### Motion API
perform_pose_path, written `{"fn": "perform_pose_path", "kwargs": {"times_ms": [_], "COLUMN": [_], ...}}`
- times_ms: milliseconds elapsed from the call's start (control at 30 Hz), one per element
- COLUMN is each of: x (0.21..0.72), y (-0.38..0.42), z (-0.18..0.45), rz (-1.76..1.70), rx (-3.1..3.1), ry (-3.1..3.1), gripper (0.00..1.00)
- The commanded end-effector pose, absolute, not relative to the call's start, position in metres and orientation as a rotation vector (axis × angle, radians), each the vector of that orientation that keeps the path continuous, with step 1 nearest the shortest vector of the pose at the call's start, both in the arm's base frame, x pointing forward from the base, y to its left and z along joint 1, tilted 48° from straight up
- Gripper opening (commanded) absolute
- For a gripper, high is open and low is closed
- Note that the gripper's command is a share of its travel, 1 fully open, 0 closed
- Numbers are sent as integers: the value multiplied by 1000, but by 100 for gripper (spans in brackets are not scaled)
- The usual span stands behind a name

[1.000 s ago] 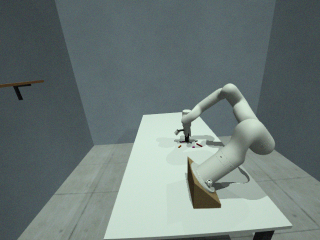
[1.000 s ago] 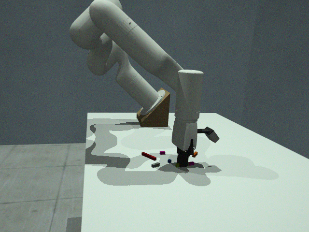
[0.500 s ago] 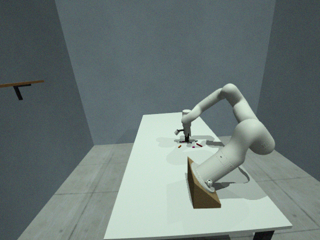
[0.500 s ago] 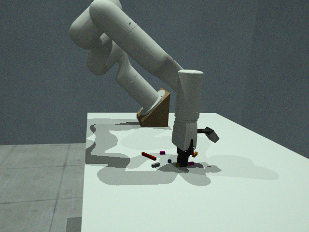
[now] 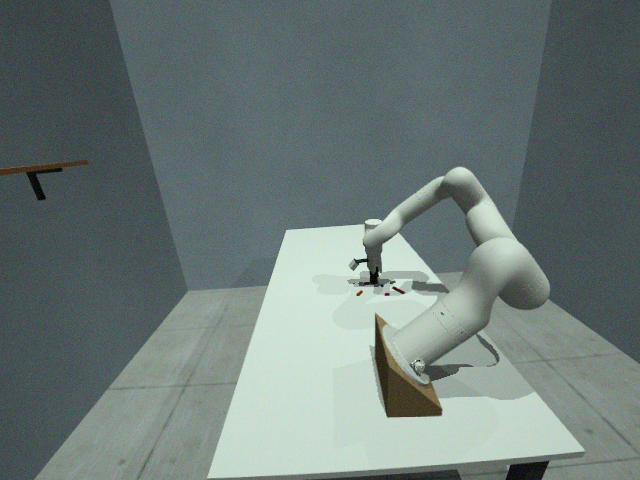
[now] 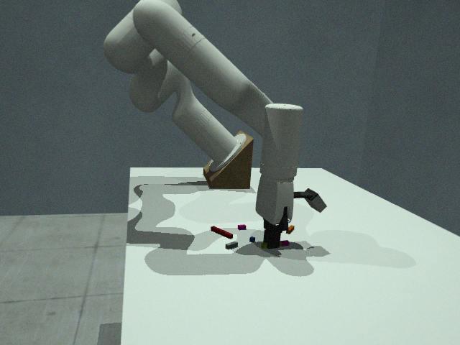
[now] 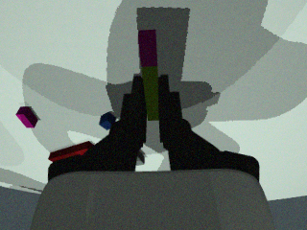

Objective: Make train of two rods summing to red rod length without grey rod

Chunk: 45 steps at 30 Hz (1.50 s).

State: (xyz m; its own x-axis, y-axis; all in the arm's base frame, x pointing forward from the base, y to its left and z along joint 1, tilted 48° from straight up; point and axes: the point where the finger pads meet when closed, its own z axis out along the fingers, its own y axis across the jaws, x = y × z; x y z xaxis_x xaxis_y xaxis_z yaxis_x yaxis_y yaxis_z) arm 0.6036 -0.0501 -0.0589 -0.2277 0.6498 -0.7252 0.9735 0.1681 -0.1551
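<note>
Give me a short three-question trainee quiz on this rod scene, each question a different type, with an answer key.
1. True or false: the gripper is shut on the lime rod.
2. Multiple choice: which rod lies in line with the lime rod's far end in the wrist view? A) orange B) magenta C) blue
3. Fill in: the red rod lies ___ on the table, apart from the fingers.

Key: 1 true; 2 B, the magenta rod; 3 flat.
</note>
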Motion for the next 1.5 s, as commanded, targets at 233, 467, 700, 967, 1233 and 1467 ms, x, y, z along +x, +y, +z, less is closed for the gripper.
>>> {"fn": "perform_pose_path", "kwargs": {"times_ms": [233, 467, 700, 967, 1233, 1467], "x": [604, 604, 604, 604, 603, 603], "y": [-49, -49, -49, -44, -16, 9], "z": [-58, -58, -58, -53, -28, -5], "rz": [-843, -843, -843, -843, -843, -843], "rx": [1529, 1529, 1529, 1529, 1529, 1529], "ry": [1947, 1947, 1947, 1947, 1947, 1947], "gripper": [20, 24, 24, 24, 24, 24]}}
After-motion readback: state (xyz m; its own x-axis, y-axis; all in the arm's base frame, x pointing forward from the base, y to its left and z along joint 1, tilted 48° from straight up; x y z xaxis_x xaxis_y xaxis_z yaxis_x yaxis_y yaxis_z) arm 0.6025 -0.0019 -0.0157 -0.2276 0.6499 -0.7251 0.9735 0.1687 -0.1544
